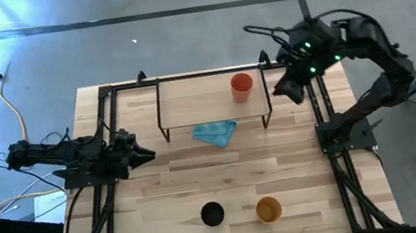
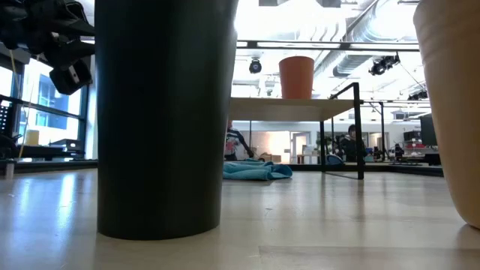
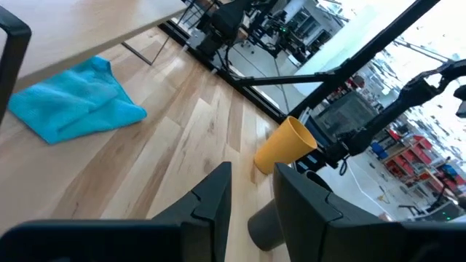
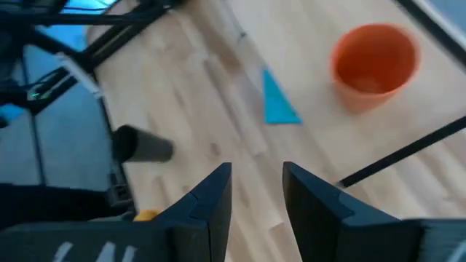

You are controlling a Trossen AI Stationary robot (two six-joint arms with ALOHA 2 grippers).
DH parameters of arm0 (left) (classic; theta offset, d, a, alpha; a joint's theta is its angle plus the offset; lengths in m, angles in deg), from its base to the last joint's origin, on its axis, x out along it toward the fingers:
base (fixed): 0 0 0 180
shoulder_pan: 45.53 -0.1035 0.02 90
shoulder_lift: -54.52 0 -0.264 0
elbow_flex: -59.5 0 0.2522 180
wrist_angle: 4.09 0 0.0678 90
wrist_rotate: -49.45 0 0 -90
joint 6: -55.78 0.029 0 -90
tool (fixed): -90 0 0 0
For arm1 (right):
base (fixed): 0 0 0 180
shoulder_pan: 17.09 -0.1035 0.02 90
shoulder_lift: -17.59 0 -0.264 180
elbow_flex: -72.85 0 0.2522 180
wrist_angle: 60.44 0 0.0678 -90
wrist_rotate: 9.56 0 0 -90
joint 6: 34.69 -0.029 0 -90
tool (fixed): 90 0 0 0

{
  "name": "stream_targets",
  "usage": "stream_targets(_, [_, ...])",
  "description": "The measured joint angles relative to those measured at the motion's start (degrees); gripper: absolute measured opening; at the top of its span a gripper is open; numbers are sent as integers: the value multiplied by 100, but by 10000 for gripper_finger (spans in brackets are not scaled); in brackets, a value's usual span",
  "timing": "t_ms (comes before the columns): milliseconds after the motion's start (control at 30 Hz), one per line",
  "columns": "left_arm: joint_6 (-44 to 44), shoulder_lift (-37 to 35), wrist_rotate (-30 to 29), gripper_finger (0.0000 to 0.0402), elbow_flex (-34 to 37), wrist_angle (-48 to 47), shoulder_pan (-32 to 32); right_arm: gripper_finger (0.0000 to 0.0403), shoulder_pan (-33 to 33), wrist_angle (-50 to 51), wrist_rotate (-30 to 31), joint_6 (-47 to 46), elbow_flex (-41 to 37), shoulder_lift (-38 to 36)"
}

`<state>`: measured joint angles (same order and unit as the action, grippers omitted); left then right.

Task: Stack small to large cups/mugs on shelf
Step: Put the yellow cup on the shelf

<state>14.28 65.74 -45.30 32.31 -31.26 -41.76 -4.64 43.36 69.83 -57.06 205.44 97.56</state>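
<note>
The red-orange cup (image 1: 242, 87) stands upright on the shelf (image 1: 189, 103), near its right end; the low view shows that cup (image 2: 297, 77) on the board (image 2: 300, 109). The black cup (image 1: 212, 214) and the yellow-orange cup (image 1: 268, 209) stand side by side on the table near its near edge. My right gripper (image 1: 282, 89) hovers open just right of the shelf's right end, and its wrist view looks down on the red-orange cup (image 4: 373, 65). My left gripper (image 1: 143, 152) waits open at the table's left side, and the yellow-orange cup (image 3: 287, 145) and black cup (image 3: 262, 227) lie ahead of it.
A light blue cloth (image 1: 215, 133) lies crumpled on the table just in front of the shelf's middle. Thin black shelf legs (image 1: 267, 112) stand at the board's corners. Bare tabletop (image 1: 200, 175) stretches between the cloth and the two near cups.
</note>
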Motion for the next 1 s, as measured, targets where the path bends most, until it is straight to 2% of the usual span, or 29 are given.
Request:
stream_targets(333, [-102, -2, 283, 92, 0, 1, 0, 114, -1620, -3, 745, -606, -2, 64])
stream_targets(667, [-180, 4, 1205, 92, -2, 15, 0, 114, -2609, -2, 959, -840, -7, 542])
stream_targets(867, [413, 4, 1281, 92, -2, 57, 2, 114, -3037, -3, 1386, -626, -7, 755])
stream_targets(1000, [429, 4, 1301, 92, -2, 263, 1, 114, -3272, -2, 1394, -1053, -9, 754])
